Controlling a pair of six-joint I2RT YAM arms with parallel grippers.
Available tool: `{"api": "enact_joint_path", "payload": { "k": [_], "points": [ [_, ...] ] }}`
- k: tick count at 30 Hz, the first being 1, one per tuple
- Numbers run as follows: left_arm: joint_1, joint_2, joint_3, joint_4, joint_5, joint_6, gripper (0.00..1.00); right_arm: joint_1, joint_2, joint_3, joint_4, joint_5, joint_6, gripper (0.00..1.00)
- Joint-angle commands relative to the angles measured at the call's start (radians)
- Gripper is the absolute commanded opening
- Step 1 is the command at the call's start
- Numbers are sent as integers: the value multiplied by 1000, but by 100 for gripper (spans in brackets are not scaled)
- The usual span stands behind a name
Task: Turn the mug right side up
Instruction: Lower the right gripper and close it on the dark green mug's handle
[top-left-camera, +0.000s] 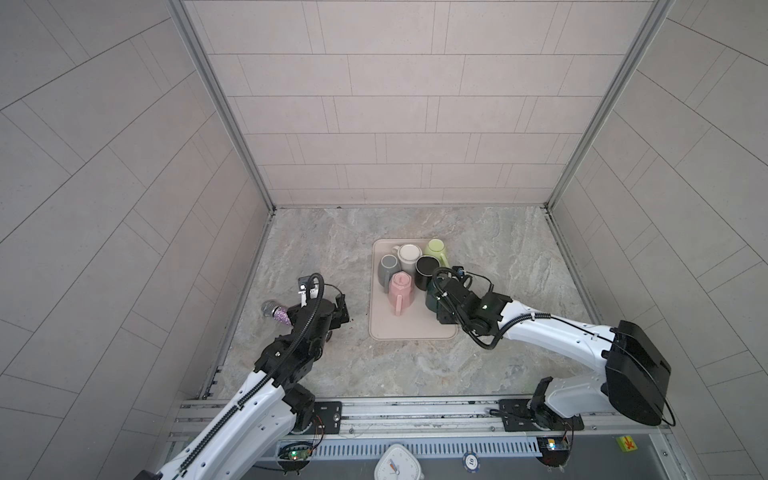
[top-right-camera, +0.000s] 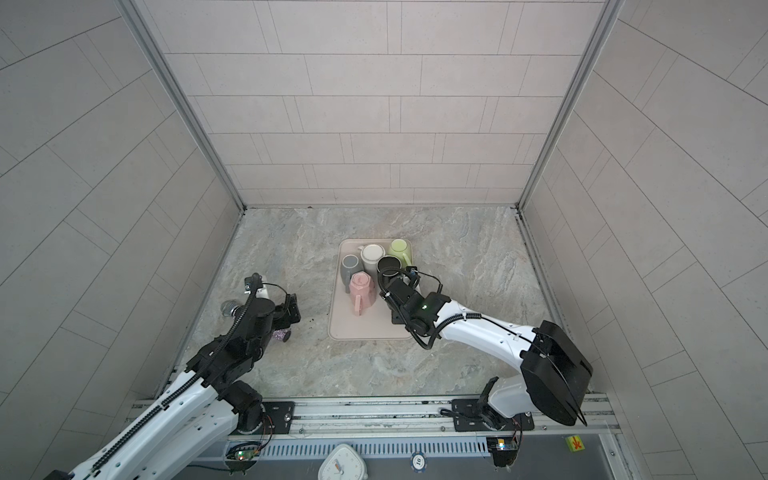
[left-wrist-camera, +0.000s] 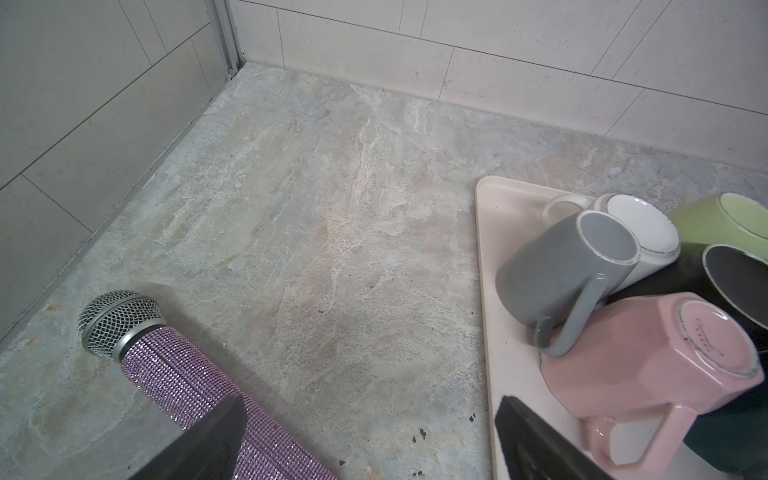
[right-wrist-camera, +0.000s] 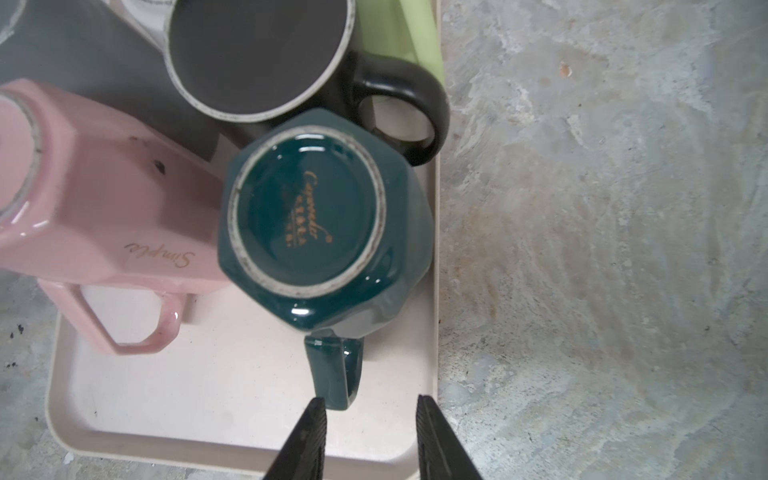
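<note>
A dark green mug (right-wrist-camera: 307, 216) stands upside down on the beige tray (right-wrist-camera: 208, 395), near its right edge, with its ringed base facing up. Its handle (right-wrist-camera: 334, 370) points toward my right gripper (right-wrist-camera: 370, 405). That gripper is open, and the handle's end lies just ahead of one fingertip (right-wrist-camera: 316, 409), with nothing between the fingers. In a top view the right arm covers most of the green mug (top-left-camera: 430, 301). My left gripper (left-wrist-camera: 370, 399) is open and holds nothing, low over the floor between a microphone and the tray.
Pink (top-left-camera: 400, 291), grey (top-left-camera: 388, 268), white (top-left-camera: 409, 255), light green (top-left-camera: 435, 249) and black (top-left-camera: 428, 268) mugs crowd the tray's far half, bases up. The pink one touches the green mug. A glittery purple microphone (left-wrist-camera: 174, 374) lies left of the tray. Walls enclose three sides.
</note>
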Motion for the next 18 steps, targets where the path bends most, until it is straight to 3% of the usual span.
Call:
{"api": "enact_joint_path", "payload": {
  "k": [1,18],
  "points": [
    [-6,-5,-17,10,-3,5,100,3,14,23,-30,-29,-4,38],
    [-4,-16,-27,24,7,7,100,-3,182,149,-85,-27,-7,35]
  ]
}}
